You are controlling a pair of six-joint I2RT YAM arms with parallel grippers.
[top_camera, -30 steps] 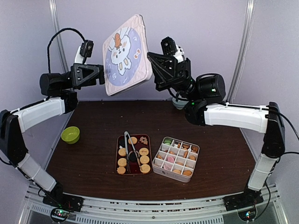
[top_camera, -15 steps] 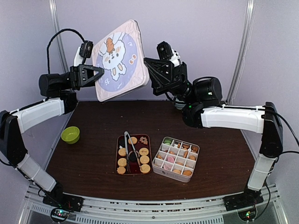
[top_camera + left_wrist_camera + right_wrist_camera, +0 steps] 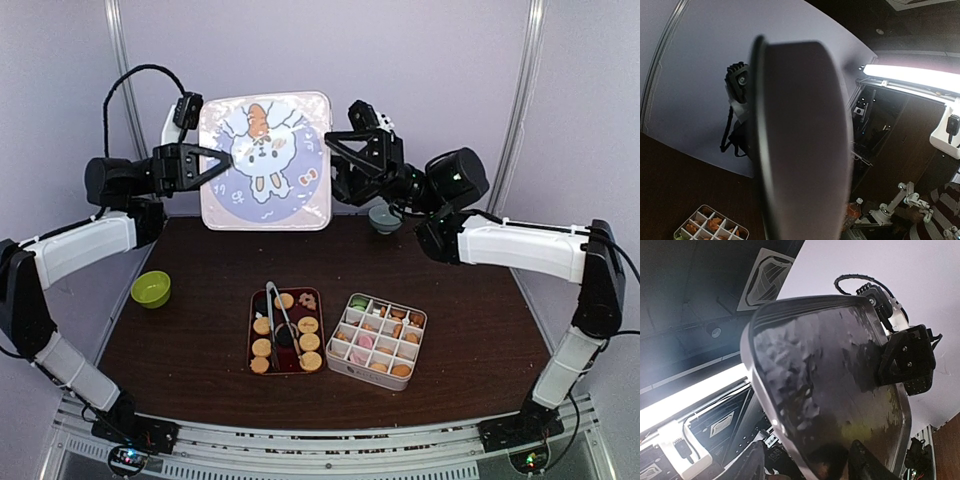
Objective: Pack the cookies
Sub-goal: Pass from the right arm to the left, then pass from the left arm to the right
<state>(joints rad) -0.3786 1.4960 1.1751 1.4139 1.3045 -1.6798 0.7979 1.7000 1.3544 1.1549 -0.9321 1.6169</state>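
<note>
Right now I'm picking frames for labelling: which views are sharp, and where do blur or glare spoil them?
Top view: evenly lit and sharp, the lid and cookies clear. Left wrist view: the lid is a dark, blurred shape mid-frame; a lamp strip blows out at right. Right wrist view: the lid's shiny underside shows mottled reflections; the lamp strip glares lower left.

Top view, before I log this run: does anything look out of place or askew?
Yes. The lid hangs in mid-air over the table's far end, pinched at its edge by the left claw, while the tin sits uncovered. Tongs lie across the cookies in the tray.
</note>
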